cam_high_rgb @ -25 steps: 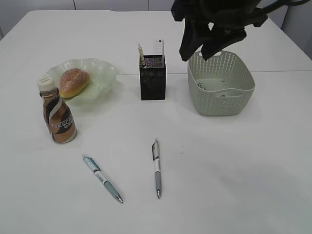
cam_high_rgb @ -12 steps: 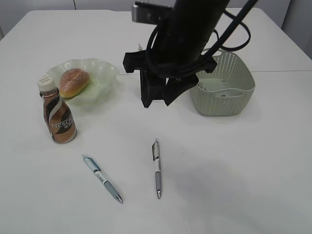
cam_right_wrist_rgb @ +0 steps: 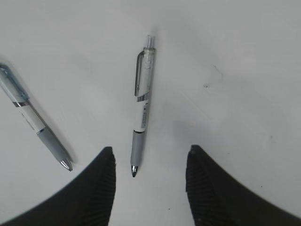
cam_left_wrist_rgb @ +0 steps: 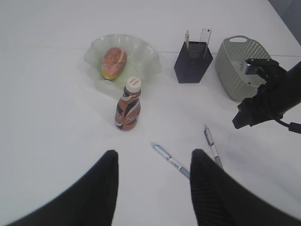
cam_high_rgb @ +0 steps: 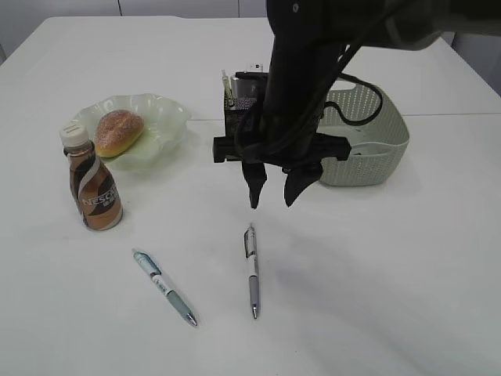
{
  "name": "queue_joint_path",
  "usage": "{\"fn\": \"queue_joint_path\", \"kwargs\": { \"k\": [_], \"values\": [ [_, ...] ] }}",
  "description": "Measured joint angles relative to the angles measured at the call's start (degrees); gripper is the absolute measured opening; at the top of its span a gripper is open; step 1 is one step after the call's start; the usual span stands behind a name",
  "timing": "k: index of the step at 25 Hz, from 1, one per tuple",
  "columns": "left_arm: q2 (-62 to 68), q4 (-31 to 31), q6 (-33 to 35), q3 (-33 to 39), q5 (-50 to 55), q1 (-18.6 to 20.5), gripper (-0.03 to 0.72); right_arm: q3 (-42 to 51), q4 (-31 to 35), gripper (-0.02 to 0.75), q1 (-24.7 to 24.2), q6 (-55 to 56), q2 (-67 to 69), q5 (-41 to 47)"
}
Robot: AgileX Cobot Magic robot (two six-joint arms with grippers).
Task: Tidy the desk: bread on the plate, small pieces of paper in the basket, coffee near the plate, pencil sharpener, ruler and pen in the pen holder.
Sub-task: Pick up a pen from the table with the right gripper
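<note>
White table (cam_high_rgb: pixel 407 282) is filling every view, and the dark right arm (cam_high_rgb: pixel 301 70) is reaching down over its middle. Behind that arm the pale green basket (cam_high_rgb: pixel 376 153) is sitting at the right, partly hidden, with the black mesh pen holder (cam_high_rgb: pixel 235 106) just left of it, a ruler (cam_left_wrist_rgb: pixel 205 36) standing inside. The wavy green plate (cam_high_rgb: pixel 160 117) is lying at the left, carrying the bread (cam_high_rgb: pixel 119 131), and the coffee bottle (cam_high_rgb: pixel 92 182) is standing upright just in front of the plate.

The right gripper (cam_high_rgb: pixel 271 190) is hanging above the table with its 2 fingers apart and holding nothing. The grey-grip pen (cam_high_rgb: pixel 251 270) is lying flat just beyond the fingertips in the exterior view; in the right wrist view its tip is pointing into the gap between the fingers (cam_right_wrist_rgb: pixel 101 181), nearer the left finger, with no contact. The blue pen (cam_high_rgb: pixel 164 286) is lying at a slant to the left of it, well outside that gap.

The left gripper (cam_left_wrist_rgb: pixel 153 183) is hovering high over the near table edge, its fingers spread and empty, with both pens and the bottle lying beyond them.
</note>
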Motion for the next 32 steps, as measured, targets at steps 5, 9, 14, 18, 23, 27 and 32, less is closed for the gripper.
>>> {"fn": "queue_joint_path", "kwargs": {
  "k": [5, 9, 14, 18, 23, 27, 32],
  "values": [
    [0.0, -0.09, -0.05, 0.0, 0.0, 0.0, 0.361, 0.0, -1.88, 0.384, 1.69, 2.8, 3.77, -0.32],
    [0.0, -0.22, -0.14, 0.0, 0.0, 0.0, 0.361, -0.09, -2.85, 0.383, 4.21, 3.9, 5.93, -1.07],
    [0.0, -0.22, -0.14, 0.0, 0.1, 0.0, 0.361, -0.09, -2.97, 0.383, 4.75, 3.97, 9.99, -1.07],
    [0.0, -0.25, -0.14, 0.0, 0.09, 0.0, 0.361, -0.09, -3.2, 0.383, 4.75, 4.02, 11.9, -1.17],
    [0.0, -0.34, -0.14, 0.0, 0.09, 0.0, 0.361, -0.09, -3.64, 0.383, 4.75, 4.11, 12.75, -4.36],
    [0.0, -0.34, -0.14, 0.0, 0.09, 0.0, 0.361, -0.09, -3.87, 0.383, 4.75, 4.11, 12.75, -6.72],
    [0.0, -0.34, -0.14, 0.0, 0.09, 0.0, 0.361, -0.09, -3.89, 0.383, 4.75, 4.15, 12.75, -8.04]
  ]
}}
